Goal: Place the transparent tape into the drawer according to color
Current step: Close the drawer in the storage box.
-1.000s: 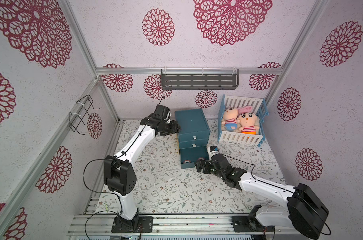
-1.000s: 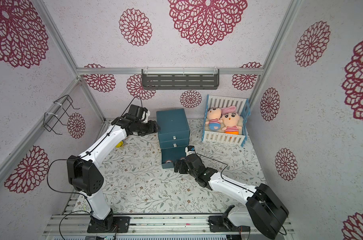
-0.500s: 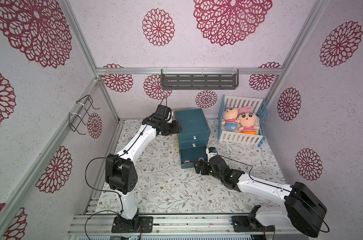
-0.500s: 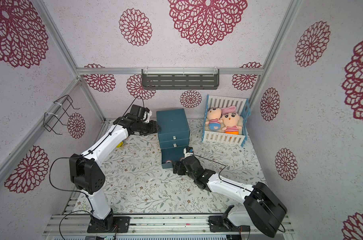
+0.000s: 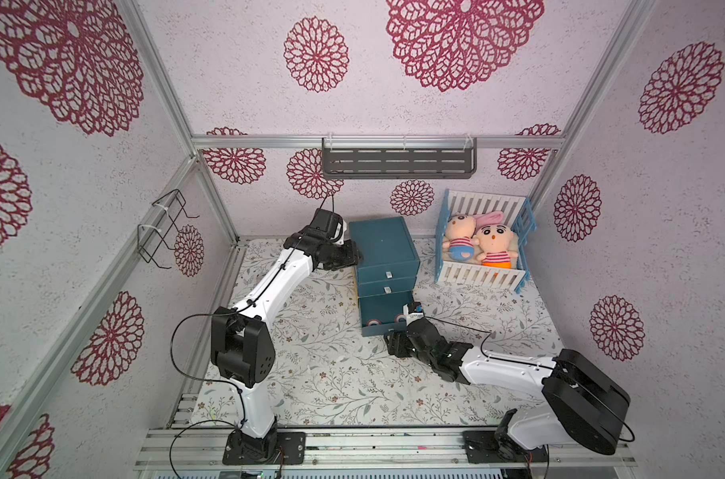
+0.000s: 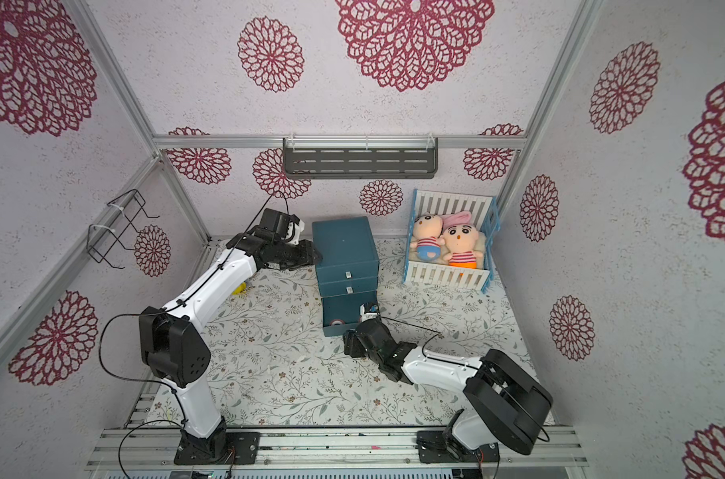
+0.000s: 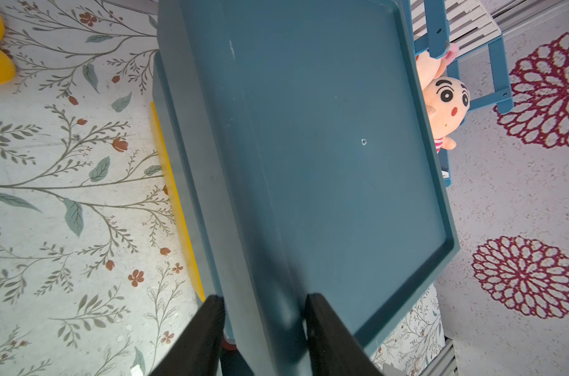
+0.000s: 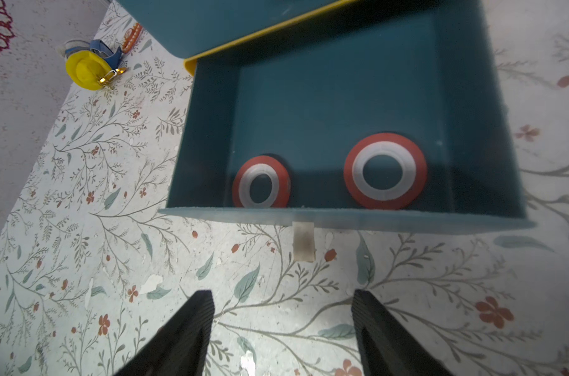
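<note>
Two red-orange transparent tape rings (image 8: 349, 172) (image 8: 237, 192) lie flat in the open bottom drawer (image 8: 341, 216) of the blue cabinet (image 5: 383, 244). In both top views they show as small rings (image 5: 373, 322) (image 6: 335, 322). My right gripper (image 8: 283, 299) hovers over the mat just in front of that drawer, open and holding nothing; it also shows in both top views (image 5: 394, 345) (image 6: 350, 344). My left gripper (image 7: 265, 299) is at the cabinet's top left edge (image 5: 352, 257), its fingers closing on the raised rim. The two upper drawers are shut.
A yellow keychain toy (image 8: 87, 70) lies on the mat left of the cabinet (image 6: 238, 289). A white-and-blue crib (image 5: 483, 249) with two plush dolls stands right of the cabinet. A grey shelf (image 5: 398, 159) hangs on the back wall, and a wire rack (image 5: 166, 228) on the left wall.
My right gripper has drawn back a little from the open drawer and its jaws have narrowed. The left jaws have closed in on the cabinet's rim.
</note>
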Motion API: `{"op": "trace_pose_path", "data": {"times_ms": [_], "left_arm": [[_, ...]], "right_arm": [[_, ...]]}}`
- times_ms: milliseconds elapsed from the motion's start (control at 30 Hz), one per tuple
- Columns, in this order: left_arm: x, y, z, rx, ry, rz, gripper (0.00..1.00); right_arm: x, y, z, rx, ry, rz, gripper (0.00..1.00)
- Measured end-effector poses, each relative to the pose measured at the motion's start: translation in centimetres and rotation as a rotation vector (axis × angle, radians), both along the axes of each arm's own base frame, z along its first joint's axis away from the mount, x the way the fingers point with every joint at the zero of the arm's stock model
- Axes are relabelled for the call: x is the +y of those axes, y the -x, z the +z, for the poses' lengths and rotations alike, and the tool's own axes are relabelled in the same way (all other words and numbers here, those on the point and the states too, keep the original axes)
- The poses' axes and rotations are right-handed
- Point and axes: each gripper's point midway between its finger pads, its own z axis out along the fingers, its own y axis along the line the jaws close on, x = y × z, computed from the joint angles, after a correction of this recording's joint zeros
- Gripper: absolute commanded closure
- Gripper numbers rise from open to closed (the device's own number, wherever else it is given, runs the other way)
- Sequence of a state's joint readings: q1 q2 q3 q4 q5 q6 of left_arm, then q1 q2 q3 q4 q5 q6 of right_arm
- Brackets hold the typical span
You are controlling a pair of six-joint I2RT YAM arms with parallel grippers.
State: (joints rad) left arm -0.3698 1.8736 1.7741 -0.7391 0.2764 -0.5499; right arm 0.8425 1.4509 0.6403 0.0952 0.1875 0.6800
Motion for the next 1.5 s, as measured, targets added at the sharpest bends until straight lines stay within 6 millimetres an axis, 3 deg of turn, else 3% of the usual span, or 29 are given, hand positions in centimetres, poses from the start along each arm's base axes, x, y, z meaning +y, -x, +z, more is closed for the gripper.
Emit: {"op": "trace_pose_path", "data": {"times_ms": [400, 1100, 1500], "left_arm": [[-0.1, 0.0, 0.0, 0.0, 0.003, -0.004, 0.55], [-0.4, 0.2, 0.1, 0.004, 0.015, -0.018, 0.57], [-0.5, 0.3, 0.1, 0.004, 0.017, -0.022, 0.58]], "right_arm": [[0.4, -1.4, -1.2, -0.027, 0.088, -0.022, 0.34], [1.3, -4.8, -0.5, -0.133, 0.157, -0.051, 0.38], [1.5, -8.0, 0.2, -0.196, 0.184, -0.065, 0.38]]}}
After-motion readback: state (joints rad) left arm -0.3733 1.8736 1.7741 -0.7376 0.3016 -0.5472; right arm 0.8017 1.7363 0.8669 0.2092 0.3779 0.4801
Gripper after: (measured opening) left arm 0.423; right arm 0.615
